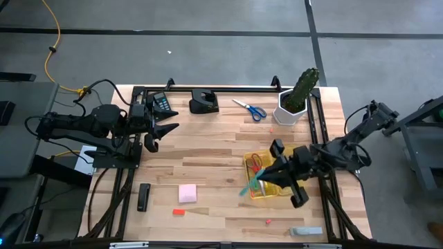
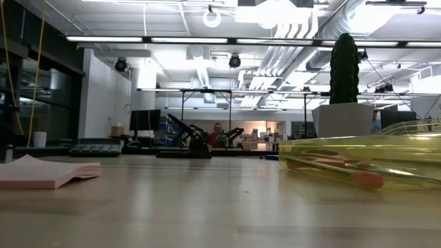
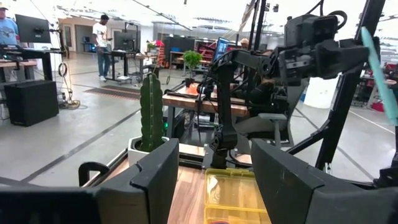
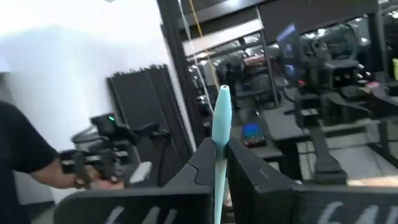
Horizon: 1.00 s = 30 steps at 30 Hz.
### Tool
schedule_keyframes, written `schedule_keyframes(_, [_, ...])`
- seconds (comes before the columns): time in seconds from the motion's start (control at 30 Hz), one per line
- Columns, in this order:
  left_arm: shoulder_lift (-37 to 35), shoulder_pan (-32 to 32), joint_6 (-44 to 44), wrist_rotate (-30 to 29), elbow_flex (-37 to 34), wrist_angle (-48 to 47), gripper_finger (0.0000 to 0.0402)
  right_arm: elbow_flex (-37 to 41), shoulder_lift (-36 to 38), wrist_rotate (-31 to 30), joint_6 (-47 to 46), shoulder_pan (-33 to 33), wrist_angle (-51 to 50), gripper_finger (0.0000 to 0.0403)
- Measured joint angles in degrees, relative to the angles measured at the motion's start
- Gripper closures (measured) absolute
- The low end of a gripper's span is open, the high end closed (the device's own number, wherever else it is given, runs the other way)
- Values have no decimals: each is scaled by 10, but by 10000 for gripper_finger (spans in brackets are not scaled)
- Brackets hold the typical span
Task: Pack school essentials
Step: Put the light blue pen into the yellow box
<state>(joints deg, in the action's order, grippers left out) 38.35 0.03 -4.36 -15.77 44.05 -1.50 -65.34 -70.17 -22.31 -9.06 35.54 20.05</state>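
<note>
My right gripper (image 1: 268,177) hangs over the clear yellow tray (image 1: 277,192) at the table's right, shut on a teal pen (image 1: 249,187). Red-handled scissors (image 1: 257,164) and other pens lie in the tray. My left gripper (image 1: 163,131) waits open and level above the table's left side, holding nothing. Blue-handled scissors (image 1: 250,109) lie flat at the far middle. A pink sticky pad (image 1: 187,193) lies flat near the front, with a red bit (image 1: 179,212) beside it and another (image 1: 268,221) farther right. My right gripper pinches the teal pen's shaft (image 4: 218,152) between its two fingers, coming nearly level from the table's right. One end (image 4: 222,99) sticks out well past the fingertips. The pen is tilted and lifted clear above the tray.
A cactus in a white pot (image 1: 297,98) stands at the far right, close behind the tray. A black stapler-like thing (image 1: 203,102) and a calculator (image 1: 163,104) sit at the far edge. A black bar (image 1: 143,197) lies front left and a grey piece (image 1: 306,231) front right.
</note>
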Motion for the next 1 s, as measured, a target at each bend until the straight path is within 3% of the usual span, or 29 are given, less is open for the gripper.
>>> schedule_keyframes(0.13, [0,0,-2,18,0,0,213,0,0,0,-23,-37,-39,403])
schedule_keyframes(0.4, [0,0,-60,160,0,2,213,3,0,17,-82,-139,-148,403])
schedule_keyframes(0.87, [0,0,-63,67,0,18,213,6,0,166,-47,-269,-232,403])
schedule_keyframes(1.0, [0,0,-70,61,0,18,213,6,16,204,-68,-285,-326,403])
